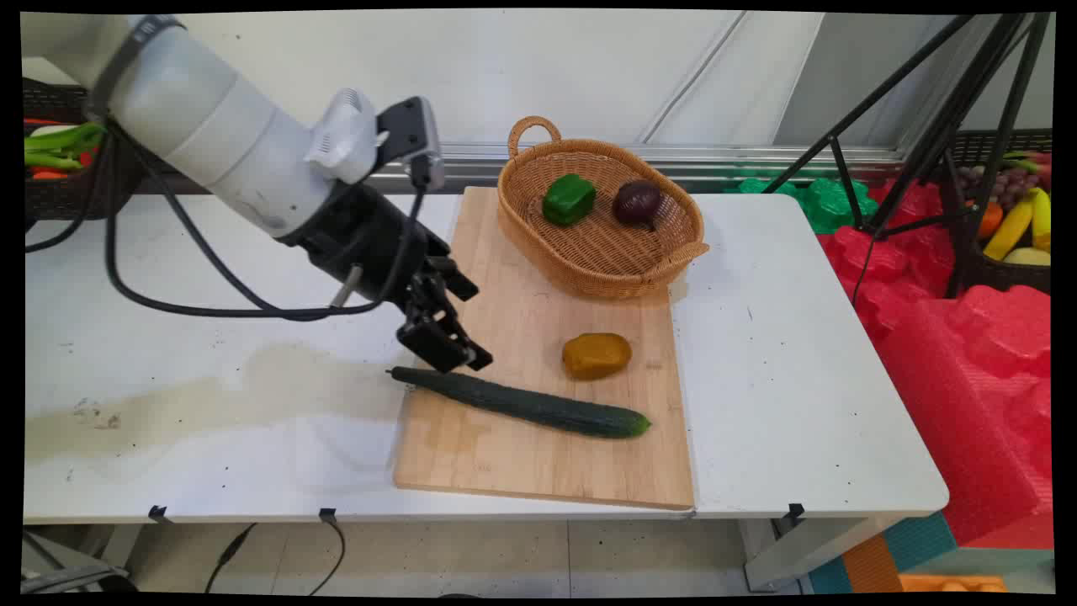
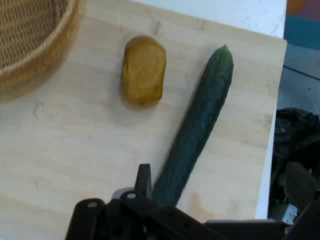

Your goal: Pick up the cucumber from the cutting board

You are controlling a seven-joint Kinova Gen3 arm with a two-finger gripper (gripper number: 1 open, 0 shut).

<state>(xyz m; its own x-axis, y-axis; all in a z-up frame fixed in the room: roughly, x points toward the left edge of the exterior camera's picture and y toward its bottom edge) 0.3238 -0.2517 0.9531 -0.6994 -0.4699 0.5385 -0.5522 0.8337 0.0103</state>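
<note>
Your gripper (image 1: pixel 446 341) hangs just over the cucumber's (image 1: pixel 522 403) left end; claw's wide open.

Cucumber lies slantwise across the wooden board (image 1: pixel 538 454), stem tip poking past the board's left edge onto the white table (image 1: pixel 799 404). Yellow-brown veg (image 1: pixel 596 354) sits near it on the board, apart. Behind, wicker basket (image 1: pixel 589 269) on the board's far end w/ green pepper (image 1: pixel 569 199) & dark red onion (image 1: pixel 637 202) inside.

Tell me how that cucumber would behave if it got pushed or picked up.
The cucumber looks round and long, so a sideways push would probably roll it across the board. Its skin seems smooth, perhaps slippery. Gripped near one end, it would likely tilt.
</note>
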